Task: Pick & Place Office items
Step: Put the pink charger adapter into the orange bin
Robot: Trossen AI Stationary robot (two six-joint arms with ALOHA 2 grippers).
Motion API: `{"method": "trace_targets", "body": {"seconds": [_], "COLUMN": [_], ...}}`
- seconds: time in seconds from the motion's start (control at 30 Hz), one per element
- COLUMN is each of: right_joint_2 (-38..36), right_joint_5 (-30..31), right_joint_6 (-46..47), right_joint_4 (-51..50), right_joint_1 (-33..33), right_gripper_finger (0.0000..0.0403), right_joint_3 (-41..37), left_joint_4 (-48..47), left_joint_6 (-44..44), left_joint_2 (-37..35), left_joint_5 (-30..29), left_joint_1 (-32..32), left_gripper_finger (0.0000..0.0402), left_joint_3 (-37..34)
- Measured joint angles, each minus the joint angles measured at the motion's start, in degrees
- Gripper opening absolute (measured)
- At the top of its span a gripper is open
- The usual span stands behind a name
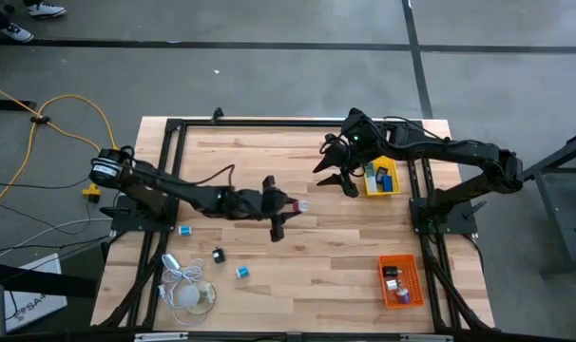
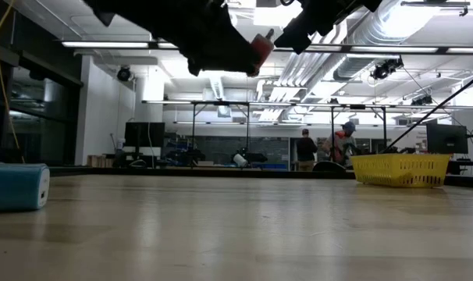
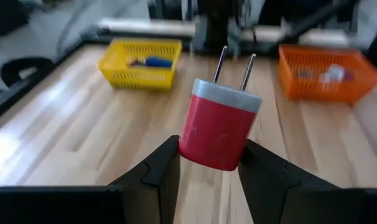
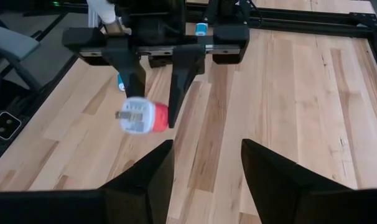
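While raised above the middle of the counter point(image 1: 269, 261), the left pincer point(image 3: 208, 169) was closed on a red plug adapter point(image 3: 218, 129), clamped at its lower body between both fingers, with the grey cap and two metal prongs projecting beyond the fingertips. The right pincer point(image 4: 206, 163) hung apart from it near the yellow tray point(image 1: 394, 191), fingers spread and holding nothing. Other small items, among them a blue piece point(image 1: 241, 273) and a black piece point(image 1: 219, 255), lay on the counter nearer the left arm's base.

Wooden table point(image 1: 297, 252) carries trays, small items, corded bulb.
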Motion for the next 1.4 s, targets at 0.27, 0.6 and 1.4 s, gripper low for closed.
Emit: {"method": "trace_targets", "body": {"seconds": [0.27,0.6,1.4], "right_joint_2": [0.0,0.0,0.0], "right_joint_5": [-0.1,-0.1,-0.1], "right_joint_6": [0.0,0.0,0.0], "right_joint_4": [0.0,0.0,1.9], "right_joint_1": [0.0,0.0,0.0], "right_gripper_finger": [0.0174,0.0174,0.0174], "right_joint_3": [0.0,0.0,0.0], "left_joint_4": [21.7,37.2,38.5], "left_joint_6": [0.0,-0.4,2.2], "left_joint_2": [1.1,6.8,6.8], "left_joint_5": [-6.5,-5.8,-5.8], "left_joint_1": [-2.4,-2.7,-3.4], "left_gripper_finger": [0.0134,0.0134,0.0134], "left_joint_3": [-9.0,-11.8,-11.8]}}
